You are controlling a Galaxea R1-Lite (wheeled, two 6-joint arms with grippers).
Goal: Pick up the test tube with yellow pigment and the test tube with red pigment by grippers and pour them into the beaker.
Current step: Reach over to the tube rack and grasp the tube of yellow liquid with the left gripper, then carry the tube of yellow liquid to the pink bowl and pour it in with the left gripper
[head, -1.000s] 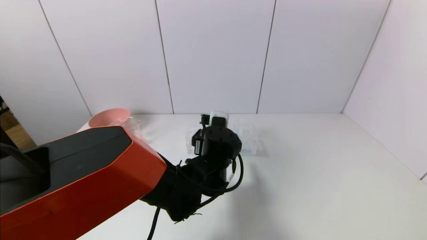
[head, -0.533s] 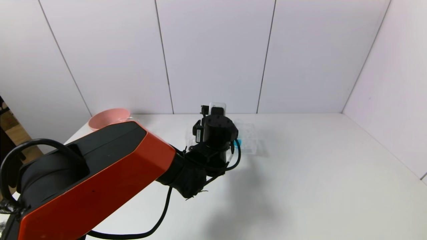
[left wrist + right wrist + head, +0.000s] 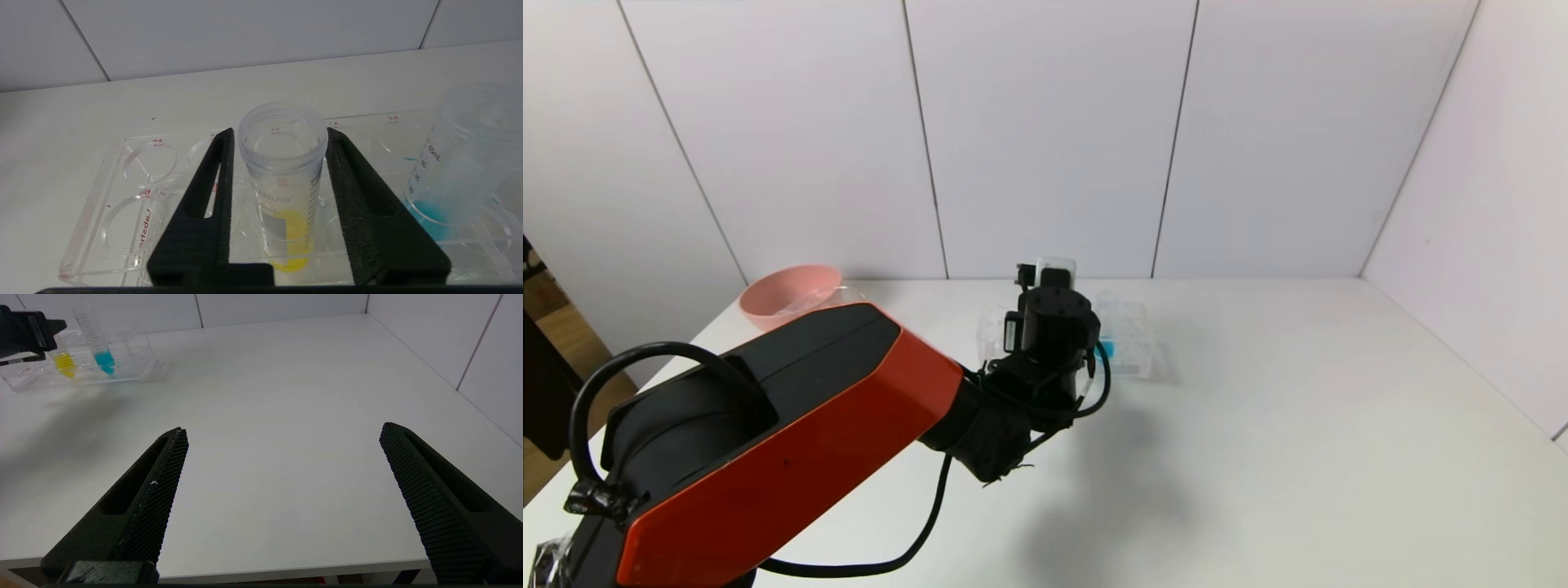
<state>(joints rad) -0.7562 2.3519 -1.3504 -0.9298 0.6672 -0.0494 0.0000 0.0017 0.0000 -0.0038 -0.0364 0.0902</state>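
The left gripper (image 3: 280, 134) clamps both fingers against the yellow tube (image 3: 283, 179), which stands upright in the clear rack (image 3: 122, 192) at the far middle of the white table (image 3: 1298, 425). A blue tube (image 3: 453, 163) stands in the rack just beside it. The right gripper (image 3: 282, 435), fingers spread wide, hangs over bare table, well apart from the rack.

Head view: high, looking forward and down across the table (image 3: 1258, 425). Left wrist view: close in front of the rack (image 3: 122, 196). Right wrist view: low at table edge, sharing that rack (image 3: 135, 371) far off.
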